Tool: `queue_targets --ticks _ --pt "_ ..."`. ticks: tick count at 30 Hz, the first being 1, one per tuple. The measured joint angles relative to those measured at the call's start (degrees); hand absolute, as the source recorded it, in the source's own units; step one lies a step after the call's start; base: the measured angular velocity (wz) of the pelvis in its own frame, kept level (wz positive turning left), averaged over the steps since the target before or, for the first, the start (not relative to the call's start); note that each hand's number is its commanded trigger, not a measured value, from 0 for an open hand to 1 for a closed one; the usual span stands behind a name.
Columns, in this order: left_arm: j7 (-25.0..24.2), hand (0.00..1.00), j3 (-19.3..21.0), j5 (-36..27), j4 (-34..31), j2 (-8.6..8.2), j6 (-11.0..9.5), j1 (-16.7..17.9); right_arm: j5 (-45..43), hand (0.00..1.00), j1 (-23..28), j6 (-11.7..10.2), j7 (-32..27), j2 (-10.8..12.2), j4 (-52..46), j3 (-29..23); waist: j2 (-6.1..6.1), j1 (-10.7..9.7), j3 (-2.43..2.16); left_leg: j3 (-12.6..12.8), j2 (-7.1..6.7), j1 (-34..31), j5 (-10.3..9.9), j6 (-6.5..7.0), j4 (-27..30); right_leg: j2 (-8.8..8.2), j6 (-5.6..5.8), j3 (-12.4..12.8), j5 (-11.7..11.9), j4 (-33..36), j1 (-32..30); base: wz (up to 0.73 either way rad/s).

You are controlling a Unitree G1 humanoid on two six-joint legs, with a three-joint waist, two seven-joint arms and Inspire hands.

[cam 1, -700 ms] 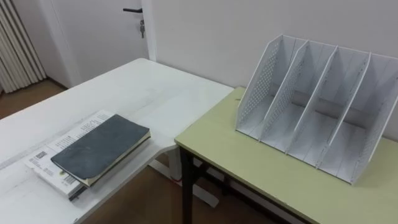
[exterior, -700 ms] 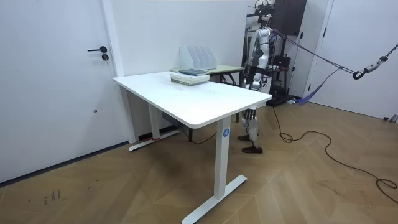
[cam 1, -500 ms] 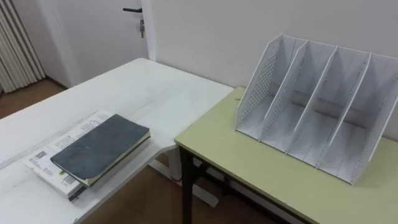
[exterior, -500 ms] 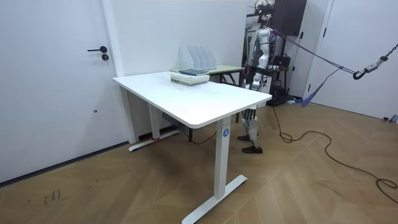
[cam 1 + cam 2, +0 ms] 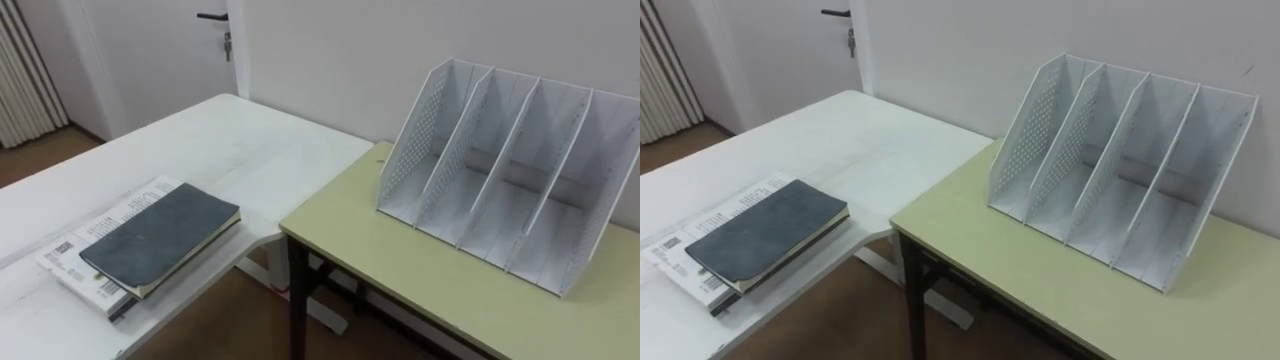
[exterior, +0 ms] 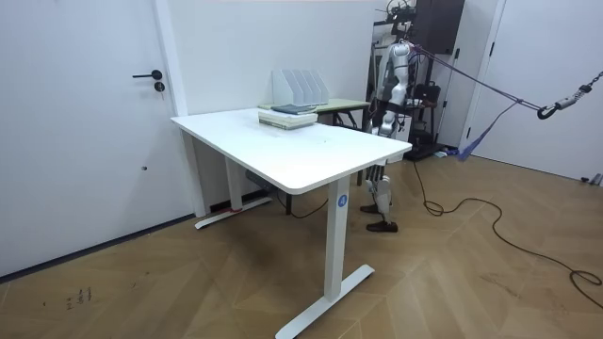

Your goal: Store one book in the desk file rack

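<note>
Two books lie stacked on the white table [image 5: 240, 150]: a dark grey book [image 5: 160, 238] flat on a white book [image 5: 75, 262], whose cover print is too small to read. Both lie as they did a moment ago (only the head camera has shifted slightly). The file rack [image 5: 500, 170] stands on the green desk [image 5: 400, 270], well apart from them. The robot stands by that desk; whether its hands [image 6: 376, 122] are apart or together, I cannot tell.

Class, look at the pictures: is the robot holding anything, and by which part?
Nothing is held, as far as shows: the dark grey book lies flat on a white printed book on the white table, untouched.
</note>
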Motion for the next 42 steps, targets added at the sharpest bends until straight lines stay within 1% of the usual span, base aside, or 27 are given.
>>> queue_targets --ticks 2,3,4,5,7,10,12,14,15,16,17,18,19,20,21,23,24,26,28,30,31,32,35,39,41,42 --pt "0.4 0.00 0.0 0.3 -2.7 0.14 -1.2 -0.2 0.1 0.00 -0.4 -1.1 -0.8 0.0 0.0 0.0 -0.01 -0.1 0.11 0.0 -0.04 -0.2 0.0 0.00 0.1 -0.08 0.02 -0.2 0.0 0.0 -0.1 0.03" --pt "0.5 0.00 0.0 0.7 -3.7 0.14 -1.4 -0.2 0.1 0.00 -0.5 -1.3 -1.0 0.0 0.0 0.0 -0.02 -0.2 0.13 0.0 -0.05 -0.3 0.0 0.00 0.1 -0.12 0.03 -0.3 0.0 0.0 -0.1 0.08" --pt "0.8 0.00 0.0 1.2 -5.9 0.15 -2.1 -0.2 0.1 0.00 -0.6 -1.7 -1.1 0.0 -0.1 0.0 0.02 -0.2 0.16 0.0 -0.05 -0.5 0.0 0.00 0.1 -0.14 0.05 -0.4 0.0 -0.1 -0.2 0.06" --pt "1.2 0.00 -0.2 1.7 -8.2 0.13 -2.5 -0.2 0.1 0.00 -0.7 -2.1 -1.5 0.0 -0.2 0.0 0.07 -0.2 0.20 0.0 -0.05 -0.6 0.0 0.00 0.1 -0.11 0.06 -0.5 0.0 -0.2 -0.2 0.03" --pt "2.0 0.00 -1.3 2.7 -10.8 0.14 -3.5 -0.7 0.0 0.00 -0.8 -2.6 -2.3 0.0 -0.4 0.7 0.14 -0.2 0.22 0.0 -0.04 -0.6 0.0 0.00 -0.1 -0.03 0.06 -0.4 0.0 -0.2 -0.3 0.00" --pt "2.6 0.00 -2.8 6.3 -11.4 -0.40 -4.7 -2.5 -0.4 0.00 -0.8 -3.2 -2.4 -0.1 -0.7 2.1 0.21 -0.3 0.21 -0.1 -0.03 -0.6 0.0 0.00 -0.2 0.34 0.06 -0.4 0.0 -0.4 -0.2 0.00" --pt "2.9 0.00 -3.2 9.2 -13.6 -0.88 -4.8 -2.4 -1.0 0.00 -0.8 -3.8 -2.3 -0.1 -0.8 2.1 0.26 -0.7 0.22 -0.1 -0.05 -0.6 0.0 0.00 -0.2 0.33 0.06 -0.4 0.0 -0.5 -0.3 0.00" --pt "3.0 0.00 -4.8 14.4 -20.1 -0.96 -4.8 -1.6 -1.8 0.00 -1.0 -4.3 -2.1 -0.1 -0.8 2.1 0.58 -1.2 0.32 -0.1 -0.08 -0.6 0.0 0.00 -0.2 0.27 0.06 -0.6 0.0 -0.5 -0.3 0.05" --pt "3.0 0.00 -5.3 15.6 -21.9 -0.92 -4.8 -1.5 -2.3 0.00 -1.1 -4.5 -2.1 -0.1 -0.8 2.1 0.53 -1.3 0.32 -0.1 -0.09 -0.6 0.0 0.00 -0.2 0.26 0.06 -0.6 0.0 -0.5 -0.3 0.00" --pt "3.1 0.00 -6.4 17.5 -24.7 -0.84 -5.3 -1.7 -2.8 0.00 -1.3 -4.9 -2.1 -0.2 -0.8 2.1 0.48 -1.5 0.33 0.0 -0.11 -0.6 0.0 0.00 -0.2 0.25 0.07 -0.7 0.1 -0.5 -0.3 0.00" --pt "3.4 0.00 -7.3 18.6 -25.7 -0.87 -6.4 -2.1 -3.0 0.00 -1.4 -4.9 -2.1 -0.3 -0.8 2.1 0.48 -1.7 0.35 0.0 -0.12 -0.6 0.0 0.00 -0.3 0.25 0.08 -0.6 0.1 -0.4 -0.1 -0.04" --pt "3.7 0.00 -8.0 19.0 -26.0 -0.84 -6.7 -2.1 -3.2 0.00 -1.4 -4.9 -2.1 -0.3 -0.8 2.1 0.61 -1.7 0.33 0.0 -0.12 -0.6 0.0 0.00 -0.3 0.24 0.08 -0.6 0.1 -0.4 -0.1 -0.05" --pt "4.0 0.00 -9.1 20.5 -27.0 -0.81 -6.9 -2.1 -3.3 0.00 -1.4 -5.0 -2.1 -0.3 -0.8 2.1 0.46 -2.4 0.11 0.0 -0.16 -0.5 0.0 0.00 -0.2 0.21 0.08 -0.6 0.1 -0.5 0.1 0.00" --pt "4.1 0.00 -10.3 22.4 -28.3 -0.75 -6.9 -2.1 -3.4 0.00 -1.5 -5.1 -2.1 -0.3 -0.8 2.1 0.55 -3.1 0.12 0.0 -0.17 -0.6 0.0 0.00 -0.3 0.21 0.08 -0.6 0.1 -0.5 0.1 0.00" --pt "4.1 0.00 -10.9 23.6 -29.2 -0.71 -6.9 -2.0 -3.4 0.00 -1.5 -5.2 -2.1 -0.3 -0.8 2.2 0.61 -3.2 0.16 0.0 -0.17 -0.6 0.0 0.00 -0.3 0.20 0.08 -0.6 0.1 -0.4 0.0 0.00" --pt "4.1 0.00 -13.6 28.2 -31.8 -0.62 -6.9 -2.1 -3.4 0.00 -1.4 -5.2 -2.1 -0.4 -0.6 2.8 0.76 -3.3 0.19 0.1 -0.17 -0.6 0.0 -0.01 -0.3 0.21 0.08 -0.4 0.1 -0.3 0.1 -0.04" --pt "4.1 0.00 -14.3 29.1 -32.5 -0.48 -6.9 -2.1 -3.4 0.00 -1.4 -5.3 -2.1 -0.4 -0.6 2.9 0.75 -3.3 0.19 0.1 -0.17 -0.6 0.0 -0.01 -0.3 0.22 0.08 -0.3 0.1 -0.2 0.1 -0.06" --pt "4.1 0.00 -17.5 32.2 -36.1 0.45 -6.8 -2.1 -3.5 0.00 -1.6 -5.4 -2.1 -0.5 -0.7 3.5 0.58 -3.5 0.27 0.3 -0.14 -0.7 0.0 -0.01 -0.3 0.31 0.09 0.0 0.0 -0.5 -0.3 -0.05" --pt "4.1 0.00 -19.3 34.2 -39.2 0.81 -6.9 -2.1 -4.2 0.00 -2.0 -5.3 -2.1 -0.7 -0.6 3.9 0.47 -3.7 0.29 0.3 -0.17 -0.8 0.0 -0.01 -0.3 0.33 0.11 0.1 0.0 -0.6 -0.2 0.00" --pt "4.2 0.00 -20.3 36.1 -41.7 1.06 -7.0 -2.1 -4.2 0.00 -2.5 -5.3 -2.1 -0.6 -0.5 3.9 0.29 -4.3 0.28 0.1 -0.18 -0.7 0.0 0.00 -0.3 0.31 0.13 0.0 0.0 -0.6 -0.1 0.04" --pt "4.2 0.00 -20.8 36.9 -43.5 1.55 -7.0 -2.1 -4.2 0.00 -2.8 -5.4 -2.1 -0.6 -0.5 3.9 0.09 -4.8 0.35 0.0 -0.18 -0.6 0.0 0.00 -0.3 0.32 0.12 -0.1 0.0 -0.6 0.1 0.04" --pt "4.7 0.00 -21.4 37.2 -45.1 2.16 -7.1 -2.1 -4.1 0.00 -3.0 -5.4 -2.2 -0.6 -0.5 3.9 -0.05 -4.9 0.33 0.0 -0.15 -0.5 0.0 0.00 -0.3 0.34 0.12 -0.1 0.0 -0.6 0.2 0.00" --pt "6.0 0.00 -21.7 38.6 -47.8 2.73 -7.2 -2.2 -4.0 0.00 -3.0 -5.3 -2.2 -0.7 -0.4 3.9 -0.11 -5.2 0.37 -0.1 -0.09 0.0 0.0 0.00 -0.2 0.41 0.12 -0.2 0.2 -1.4 0.8 0.03" --pt "8.1 0.00 -21.8 39.9 -50.4 3.02 -7.2 -2.2 -4.1 0.00 -3.1 -5.4 -2.2 -0.7 -0.2 3.9 0.03 -5.4 0.41 -0.1 -0.09 -0.1 0.0 0.00 -0.2 0.40 0.12 -0.4 0.2 -1.5 0.8 0.02" --pt "9.1 0.00 -21.9 39.9 -54.7 3.85 -7.4 -2.2 -4.0 0.00 -3.3 -5.5 -2.3 -0.7 0.8 3.9 0.07 -6.0 0.41 -0.1 -0.08 -0.5 0.0 0.00 -0.2 0.33 0.14 -1.0 0.3 -2.0 0.8 0.14" --pt "9.7 0.00 -21.9 39.9 -55.6 4.06 -7.6 -2.3 -3.8 0.00 -3.3 -5.4 -2.4 -0.7 0.8 4.1 0.13 -6.2 0.37 -0.1 -0.06 -0.5 0.0 0.00 -0.2 0.33 0.16 -1.3 0.4 -2.3 0.9 0.12"
